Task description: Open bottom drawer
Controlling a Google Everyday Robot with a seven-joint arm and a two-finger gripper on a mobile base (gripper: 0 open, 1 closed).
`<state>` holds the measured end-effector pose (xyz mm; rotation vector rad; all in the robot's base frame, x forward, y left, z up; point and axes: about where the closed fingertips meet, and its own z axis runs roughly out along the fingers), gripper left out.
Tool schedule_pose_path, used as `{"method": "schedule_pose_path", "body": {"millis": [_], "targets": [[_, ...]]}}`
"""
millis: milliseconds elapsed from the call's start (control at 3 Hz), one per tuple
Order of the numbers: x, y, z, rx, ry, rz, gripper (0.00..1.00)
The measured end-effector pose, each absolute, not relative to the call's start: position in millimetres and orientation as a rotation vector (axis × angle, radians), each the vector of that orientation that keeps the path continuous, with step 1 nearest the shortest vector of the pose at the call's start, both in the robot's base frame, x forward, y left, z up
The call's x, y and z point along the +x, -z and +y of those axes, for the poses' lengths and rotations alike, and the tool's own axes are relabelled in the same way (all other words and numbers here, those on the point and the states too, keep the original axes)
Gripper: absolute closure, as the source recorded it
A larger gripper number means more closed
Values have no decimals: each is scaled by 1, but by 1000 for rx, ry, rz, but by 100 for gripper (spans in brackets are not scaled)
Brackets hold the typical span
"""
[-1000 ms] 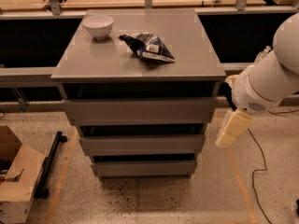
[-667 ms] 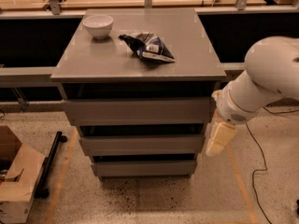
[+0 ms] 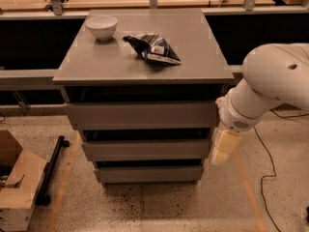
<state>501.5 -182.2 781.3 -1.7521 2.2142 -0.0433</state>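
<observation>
A: The white arm [image 3: 270, 81] is reaching in from the right, and the cream gripper [image 3: 224, 148] is hanging down at the right edge of the drawer stack, level with the middle drawer [image 3: 145, 150].

B: Is it apart or together?

A: I cannot tell from this angle, and I can't say whether it's touching that drawer's end either.

B: And the bottom drawer [image 3: 148, 174]?

A: It's sitting lowest in the stack, just above the speckled floor [image 3: 159, 207]. It's the narrowest front, looking pushed in, with a dark gap above it. The gripper is hovering higher and to its right, holding nothing.

B: What's on the grey top [image 3: 96, 64]?

A: A white bowl [image 3: 101, 26] is standing at the back left, and a crumpled dark snack bag [image 3: 154, 49] is lying near the middle. The top drawer [image 3: 142, 115] is sitting directly under them. A cardboard box [image 3: 17, 187] is resting on the floor, far left.
</observation>
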Motion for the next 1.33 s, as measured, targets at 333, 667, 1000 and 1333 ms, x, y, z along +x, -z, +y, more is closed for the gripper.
{"method": "schedule_pose_path", "body": {"millis": [333,667,1000,1333], "targets": [[494,-741,-188,-1760,-15,2223,0],[494,-695,-203,-1716,-65,2256,0],[507,-659,-222,-1644,-108,2275,0],[508,-651,-222,-1639,-122,2279,0]]}}
